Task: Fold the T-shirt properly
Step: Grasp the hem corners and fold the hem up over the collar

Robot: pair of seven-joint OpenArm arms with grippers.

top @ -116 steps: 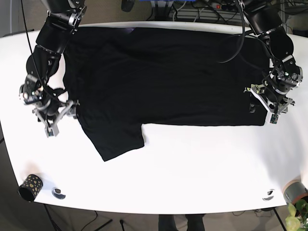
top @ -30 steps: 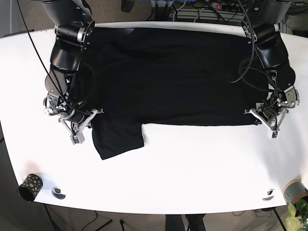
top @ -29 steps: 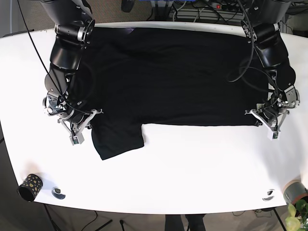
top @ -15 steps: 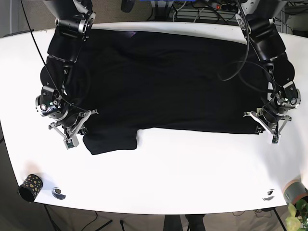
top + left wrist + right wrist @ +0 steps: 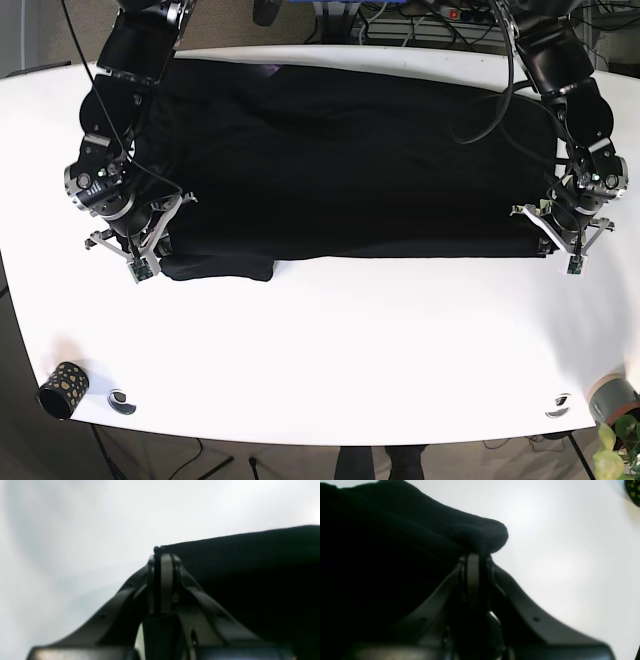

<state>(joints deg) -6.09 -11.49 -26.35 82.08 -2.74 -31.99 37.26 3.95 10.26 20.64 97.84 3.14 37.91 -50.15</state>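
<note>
My two arms hold a black T-shirt (image 5: 350, 160) spread across the white worktop (image 5: 340, 340), its front hem now raised and drawn back into a straight fold. Half a second ago the sleeve on my right side still hung below that edge as a loose flap; now only a short rolled lip (image 5: 215, 268) shows there, and both arms sit farther up the worktop than before. My right gripper (image 5: 140, 262) is clamped on a bunched fold of the cloth, my left gripper (image 5: 567, 255) on the opposite hem corner. The wrist views confirm what the overhead one cannot: each pair of fingers (image 5: 163, 580) is pressed flat together with fabric pinched at the tips (image 5: 473, 580). The overhead view shows the clutter at the near edge: a dark cup with yellow dots (image 5: 62, 388), a round metal fitting in the worktop, a small plant (image 5: 615, 450). No writing or brand can be read anywhere.
</note>
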